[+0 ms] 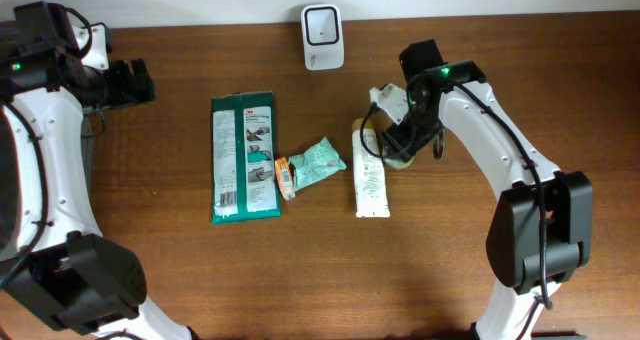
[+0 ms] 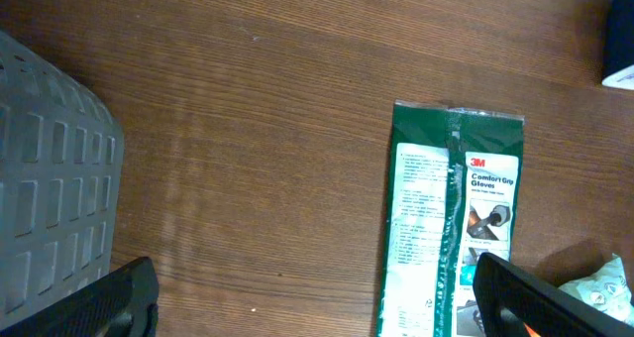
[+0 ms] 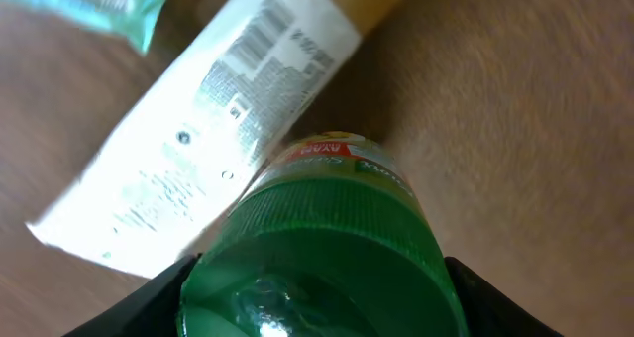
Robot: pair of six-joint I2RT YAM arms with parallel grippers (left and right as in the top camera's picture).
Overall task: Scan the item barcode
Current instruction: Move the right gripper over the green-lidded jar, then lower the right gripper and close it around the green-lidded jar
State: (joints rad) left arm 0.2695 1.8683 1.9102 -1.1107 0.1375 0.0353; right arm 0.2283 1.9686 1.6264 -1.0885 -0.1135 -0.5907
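Right gripper (image 1: 398,142) clamping on green-capped bottle (image 3: 315,248), fingers (image 3: 163,295) pressing both sides of cap. Bottle sitting right of centre in overhead frame, just beside white tube (image 1: 371,180). Scanner (image 1: 323,24) standing top centre. Left gripper (image 1: 130,83) hanging spread wide, upper left.

This is looking like a robotics test lab posing as a shop checkout. A left arm (image 1: 40,150) and a right arm (image 1: 500,140), both white-and-black robot limbs, are standing at either side of a plain wood-grain bench (image 1: 300,280) against a bare white wall. A small white barcode scanner (image 1: 323,23) is sitting upright at the back edge. Packaged retail goods are lying across the middle: a green glove pack (image 1: 244,157), a teal pouch (image 1: 318,163), a white tube (image 1: 371,180) showing a printed barcode, and a green-capped bottle (image 3: 317,268). A grey perforated container (image 2: 50,178) is showing in the left wrist view.
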